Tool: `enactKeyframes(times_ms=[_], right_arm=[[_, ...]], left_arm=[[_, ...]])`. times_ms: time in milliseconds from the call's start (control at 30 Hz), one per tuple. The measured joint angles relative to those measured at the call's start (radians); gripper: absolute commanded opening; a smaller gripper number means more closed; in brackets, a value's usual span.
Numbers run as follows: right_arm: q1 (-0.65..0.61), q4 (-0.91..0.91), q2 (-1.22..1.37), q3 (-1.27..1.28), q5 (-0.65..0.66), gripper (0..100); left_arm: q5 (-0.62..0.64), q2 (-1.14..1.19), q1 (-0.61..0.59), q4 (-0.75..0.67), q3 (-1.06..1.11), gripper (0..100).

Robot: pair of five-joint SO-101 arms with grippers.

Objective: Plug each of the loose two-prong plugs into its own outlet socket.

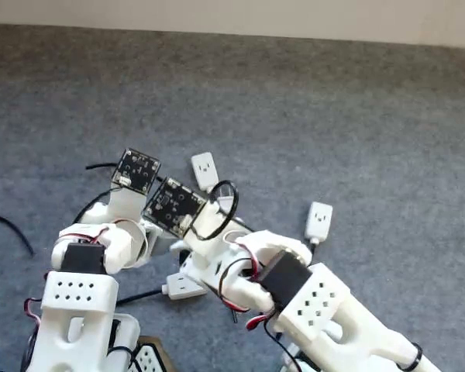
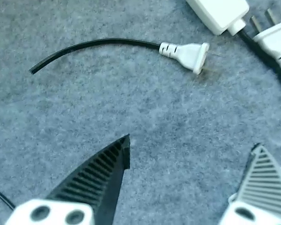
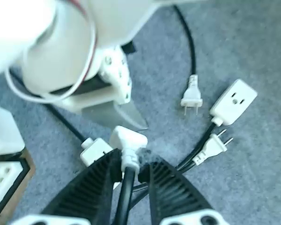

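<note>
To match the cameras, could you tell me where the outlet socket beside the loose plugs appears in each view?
High view: outlet socket, middle, slightly left.
Left wrist view: socket beyond the open left gripper.
Right wrist view: socket beyond the held plug.
Landmark, both wrist views: short-corded plug beside it.

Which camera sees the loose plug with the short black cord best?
The left wrist view: the plug lies whole and close, prongs and cord clear. The right wrist view shows it farther off, beside a socket.
</note>
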Motion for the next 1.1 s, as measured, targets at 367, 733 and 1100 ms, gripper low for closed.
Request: enactKeyframes(times_ms=[367,733,1100], right_arm=[[0.026,0.087,0.0,-0.012,0.052,0.5],[0.026,0.078,0.0,-0.003,0.063,0.5],[0.026,-0.005,0.0,0.074,0.055,0.5]], left_arm=[[-0.005,0.002,0.002,-0.002,0.02,38],[0.063,0.002,-0.041,0.002,-0.066,38],[0.089,0.002,0.135,0.204,-0.13,38]])
